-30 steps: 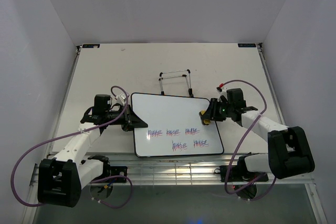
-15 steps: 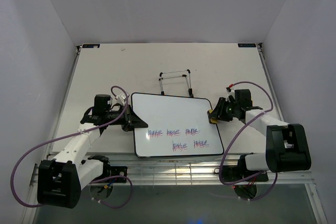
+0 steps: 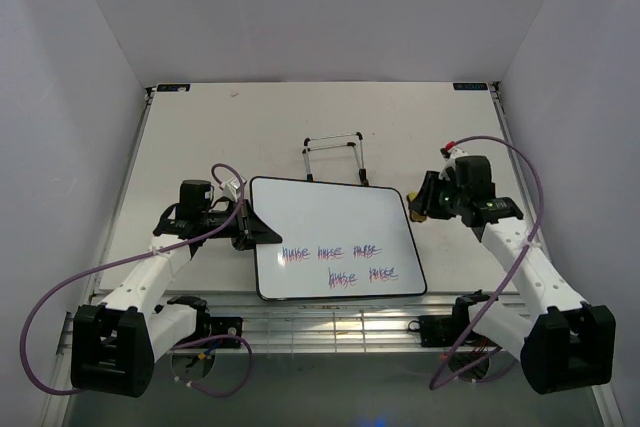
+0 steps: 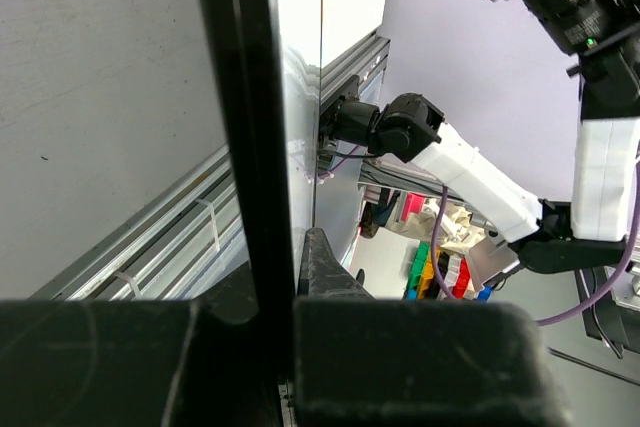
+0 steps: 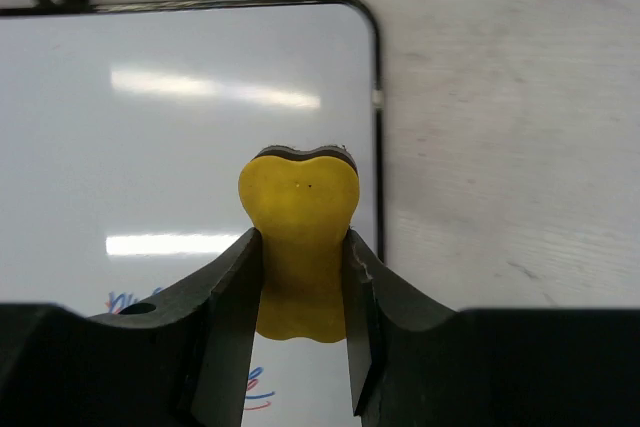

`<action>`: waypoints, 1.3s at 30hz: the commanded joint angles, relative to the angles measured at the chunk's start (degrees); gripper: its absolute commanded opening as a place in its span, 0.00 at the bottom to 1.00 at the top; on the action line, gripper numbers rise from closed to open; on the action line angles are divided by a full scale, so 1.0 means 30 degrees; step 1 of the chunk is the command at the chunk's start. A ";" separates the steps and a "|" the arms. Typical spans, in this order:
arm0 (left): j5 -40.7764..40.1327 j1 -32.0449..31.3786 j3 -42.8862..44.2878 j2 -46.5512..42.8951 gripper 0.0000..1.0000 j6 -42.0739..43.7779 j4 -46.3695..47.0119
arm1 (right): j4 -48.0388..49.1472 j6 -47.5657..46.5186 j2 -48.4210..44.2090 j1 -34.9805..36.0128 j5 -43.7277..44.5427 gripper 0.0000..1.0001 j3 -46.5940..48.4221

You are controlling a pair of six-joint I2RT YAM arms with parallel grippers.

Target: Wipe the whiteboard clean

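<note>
The right arm [image 3: 520, 257] has swung back off the whiteboard [image 3: 330, 227] — resting at a slant on the table [image 3: 250, 127], its left edge clamped by the left gripper [image 3: 250, 228], presumably against sliding — while the right gripper [image 3: 418, 205] pinches the yellow eraser [image 5: 298, 197] at its right rim.

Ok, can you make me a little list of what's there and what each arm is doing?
whiteboard: resting at a slant, black frame
scribbles: two red-blue rows, not erased
eraser: yellow, by the board's right edge, off the scribbles
right end effector: shut on the eraser
left end effector: clamped on the board's left edge
wire stand: behind the board
</note>
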 commanded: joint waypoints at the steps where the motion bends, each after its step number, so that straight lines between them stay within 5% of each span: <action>1: -0.4262 -0.0033 0.0482 -0.0178 0.00 0.2371 0.0622 | 0.0535 0.0205 -0.0759 0.3535 -0.2827 0.08 0.0464; 10: -0.3851 -0.0004 0.0394 -0.0236 0.00 0.2400 0.0915 | 0.3998 0.1327 0.2304 1.6929 0.2523 0.08 0.3938; 16: -0.3763 -0.0004 0.0364 -0.0353 0.00 0.2400 0.0916 | 0.2298 -0.0872 0.6730 2.0894 0.4348 0.08 0.8252; 26: -0.3558 -0.0032 0.0277 -0.0207 0.00 0.2341 0.1121 | 0.2881 -0.1140 0.9081 2.2160 0.4144 0.08 0.9987; 39: -0.3265 -0.0033 0.0217 -0.0383 0.00 0.2312 0.1179 | 0.1712 0.0764 0.9640 2.0729 0.4293 0.08 0.9050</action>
